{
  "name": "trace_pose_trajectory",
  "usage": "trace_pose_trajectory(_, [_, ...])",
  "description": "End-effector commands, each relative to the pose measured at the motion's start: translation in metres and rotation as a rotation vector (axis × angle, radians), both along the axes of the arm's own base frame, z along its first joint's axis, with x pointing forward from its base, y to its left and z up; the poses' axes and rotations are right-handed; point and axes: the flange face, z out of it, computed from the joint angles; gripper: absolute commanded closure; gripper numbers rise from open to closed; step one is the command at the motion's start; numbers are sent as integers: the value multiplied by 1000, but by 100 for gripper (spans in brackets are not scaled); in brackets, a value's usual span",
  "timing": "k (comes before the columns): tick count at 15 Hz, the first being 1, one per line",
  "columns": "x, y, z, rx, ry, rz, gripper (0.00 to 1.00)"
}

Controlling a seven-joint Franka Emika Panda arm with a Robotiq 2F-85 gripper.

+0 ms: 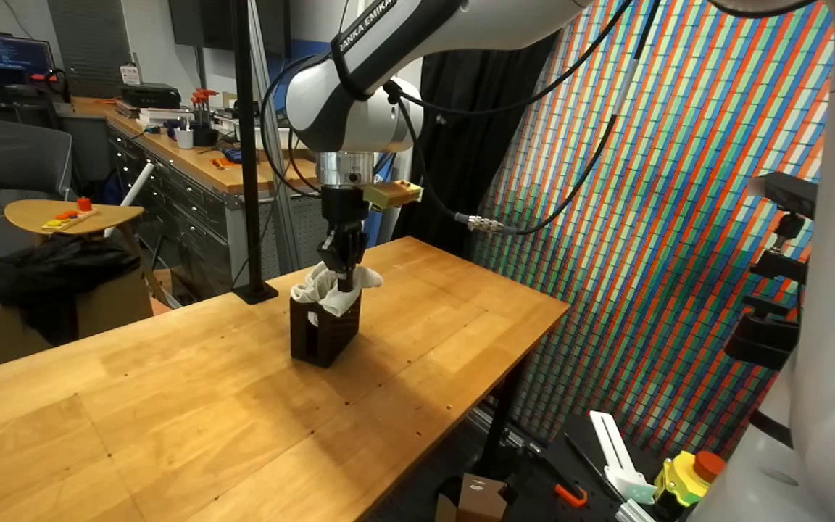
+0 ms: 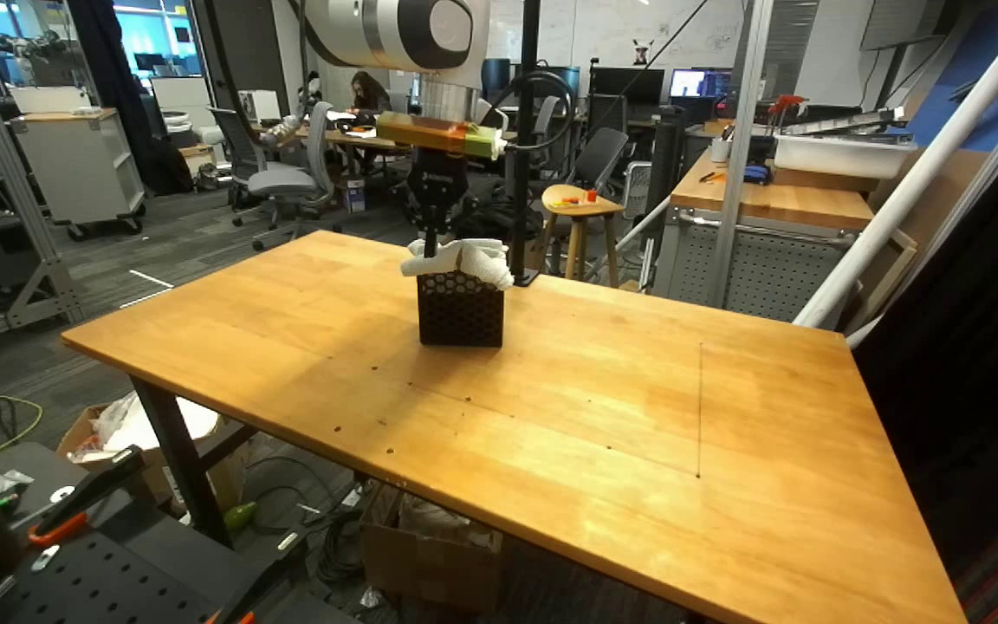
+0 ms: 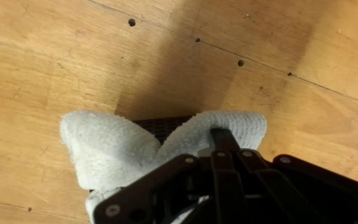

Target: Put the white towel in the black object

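Gripper (image 3: 223, 135): hangs nose-down from the white arm (image 1: 504, 25). Fingers drawn together, reading as one narrow dark strip. Tips at the white towel (image 3: 104, 146), apparently touching; whether a fold is pinched between them, cannot tell.
White towel: bunched in the mouth of the black object (image 2: 462, 319), overhanging its rim in both exterior views. From the wrist, two thick lobes with a crease between. Depth inside not readable; a white patch (image 1: 313, 317) shows through a slot in one side.
Black object: boxy, upright on the wooden table (image 2: 551, 520); hexagon-pierced face (image 2: 456, 290) seen in an exterior view.
Table: small dark holes and straight seams; a shadow (image 3: 179, 84) lies across the top beside the black object.
Post (image 1: 246, 145): black, upright, foot on the table's edge near the black object.
Stool (image 1: 30, 212): wooden, beyond the table; small red and yellow pieces (image 1: 84, 205) on its top.
Workbench (image 2: 802, 204): wood top, farther off; red-handled tools (image 1: 204, 98) standing on it, in an exterior view.
Back of room: person (image 2: 366, 100), long dark hair, at a desk (image 2: 378, 140); a lit monitor (image 2: 703, 82); whiteboard (image 2: 594, 30) behind.
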Motion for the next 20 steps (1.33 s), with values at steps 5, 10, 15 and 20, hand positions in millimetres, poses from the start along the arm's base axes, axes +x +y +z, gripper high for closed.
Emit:
trace_pose_trajectory(5, [-2,-14,-2,-8,-10,-4,98])
trace_pose_trajectory(10, [-6,-33,2,-36,8,5,98])
trace_pose_trajectory(15, [-16,-50,-4,-34,28,-3,98])
trace_pose_trajectory(20, [-15,-61,-9,-26,36,24,98])
